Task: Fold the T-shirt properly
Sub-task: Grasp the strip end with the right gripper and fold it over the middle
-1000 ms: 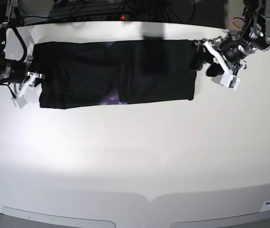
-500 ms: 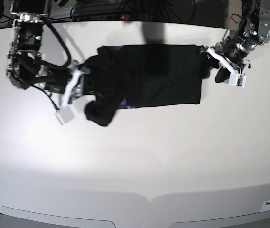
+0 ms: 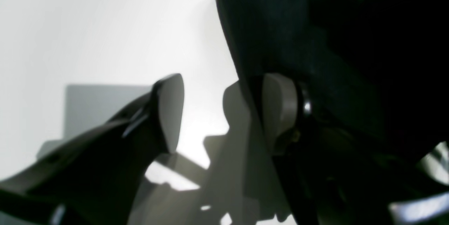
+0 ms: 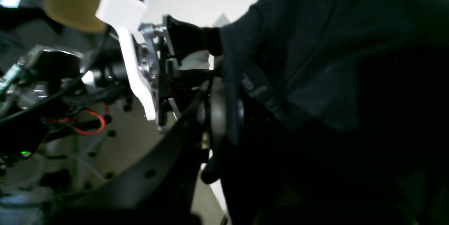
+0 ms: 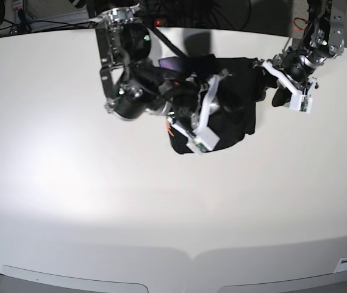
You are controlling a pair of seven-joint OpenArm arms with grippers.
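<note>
From my remote seat, scanning the base view left to right, my right pincer (image 5: 213, 110) is clamped on a fold of the black T-shirt (image 5: 237, 91) and sits over the cloth. The shirt lies bunched at the far middle of the white bench (image 5: 100, 201). At its right edge my left pincer (image 5: 269, 85) stands apart, one finger (image 3: 277, 109) against the fabric.

A white desk (image 5: 69, 201) fills most of the base view, with a bright glare patch left of centre. Along its far edge, dark cables (image 5: 51, 23) lie tangled, and a small red light (image 5: 158, 22) glows among them.
</note>
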